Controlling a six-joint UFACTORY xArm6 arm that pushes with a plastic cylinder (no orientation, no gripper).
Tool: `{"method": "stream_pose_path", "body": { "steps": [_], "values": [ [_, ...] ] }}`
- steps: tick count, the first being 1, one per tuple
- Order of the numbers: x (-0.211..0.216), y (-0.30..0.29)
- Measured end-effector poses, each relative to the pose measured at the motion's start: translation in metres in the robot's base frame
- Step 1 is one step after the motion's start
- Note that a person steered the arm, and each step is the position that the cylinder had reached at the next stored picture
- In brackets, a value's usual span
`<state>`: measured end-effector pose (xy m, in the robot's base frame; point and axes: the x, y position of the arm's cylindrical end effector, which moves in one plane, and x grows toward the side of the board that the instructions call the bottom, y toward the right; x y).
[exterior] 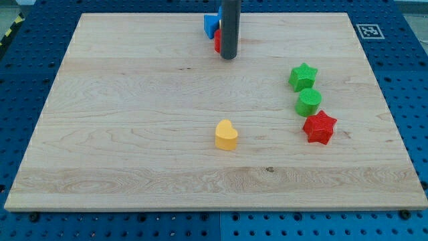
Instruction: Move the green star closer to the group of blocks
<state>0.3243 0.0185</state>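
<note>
Rod at the table's top edge, green star off to the right.

On the table (134, 134), a blue block (210, 25) and a red block (217, 41) sit half hidden behind the rod, shapes unclear; my tip (229, 57) ends beside them. No claw exists. Lower sits a yellow heart (226, 135). Rightward, green star (303, 76), green cylinder (309, 102) and red star (319, 126) cluster.

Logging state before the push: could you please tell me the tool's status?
No gripper: my tip holds nothing, beside the blue block and red block.
</note>
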Motion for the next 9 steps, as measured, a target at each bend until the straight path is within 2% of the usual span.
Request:
{"method": "stream_pose_path", "body": {
  "steps": [2, 3, 4, 5, 7, 8, 9],
  "values": [
    [-0.01, -0.002],
    [0.02, 0.002],
    [0.039, 0.039],
    [0.033, 0.101],
    [0.043, 0.255],
    [0.094, 0.245],
    [0.108, 0.187]
  ]
}}
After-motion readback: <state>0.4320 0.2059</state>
